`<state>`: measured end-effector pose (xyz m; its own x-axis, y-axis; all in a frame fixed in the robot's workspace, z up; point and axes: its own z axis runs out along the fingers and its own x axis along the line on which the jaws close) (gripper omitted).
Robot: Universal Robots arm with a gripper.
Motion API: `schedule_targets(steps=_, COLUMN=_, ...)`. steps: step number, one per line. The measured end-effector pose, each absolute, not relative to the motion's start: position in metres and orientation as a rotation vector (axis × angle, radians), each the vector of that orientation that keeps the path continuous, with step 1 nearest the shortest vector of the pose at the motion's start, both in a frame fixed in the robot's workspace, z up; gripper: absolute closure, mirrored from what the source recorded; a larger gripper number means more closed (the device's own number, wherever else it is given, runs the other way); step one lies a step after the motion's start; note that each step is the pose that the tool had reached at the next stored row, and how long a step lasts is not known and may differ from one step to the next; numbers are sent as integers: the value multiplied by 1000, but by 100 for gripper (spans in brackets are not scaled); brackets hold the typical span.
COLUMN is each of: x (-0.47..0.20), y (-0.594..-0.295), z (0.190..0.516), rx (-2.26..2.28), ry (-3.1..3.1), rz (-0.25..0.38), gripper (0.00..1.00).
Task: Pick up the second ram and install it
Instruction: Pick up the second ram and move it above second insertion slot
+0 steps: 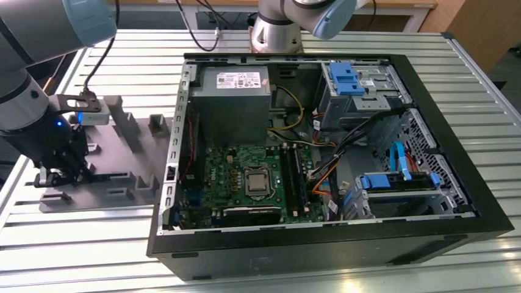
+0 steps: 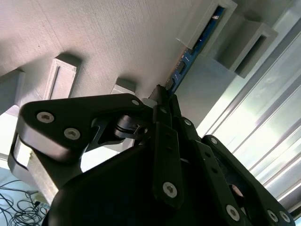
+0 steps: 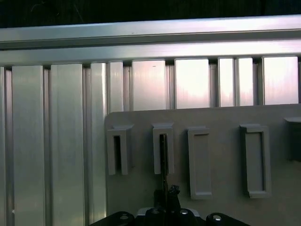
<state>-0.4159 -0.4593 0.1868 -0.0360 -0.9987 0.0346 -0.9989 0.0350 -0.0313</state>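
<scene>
The second ram is a thin blue stick standing on edge in a slot of the grey holder tray. In the first wrist view the second ram is a dark thin line running from a raised block of the tray to the fingertips. My gripper is down on the stick's near end, fingers closed against it. In the exterior view the gripper sits low over the tray at that view's left, beside the open computer case.
The green motherboard lies inside the case, with long black memory slots beside the processor socket. A grey power supply, blue drive brackets and loose cables crowd the case. The ribbed metal table surrounds everything.
</scene>
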Motion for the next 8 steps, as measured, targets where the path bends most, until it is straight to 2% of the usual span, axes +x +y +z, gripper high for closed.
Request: schedule_targets(steps=8, x=-416, y=-459, z=190, rx=2179, ry=-2258, rz=73, gripper=86)
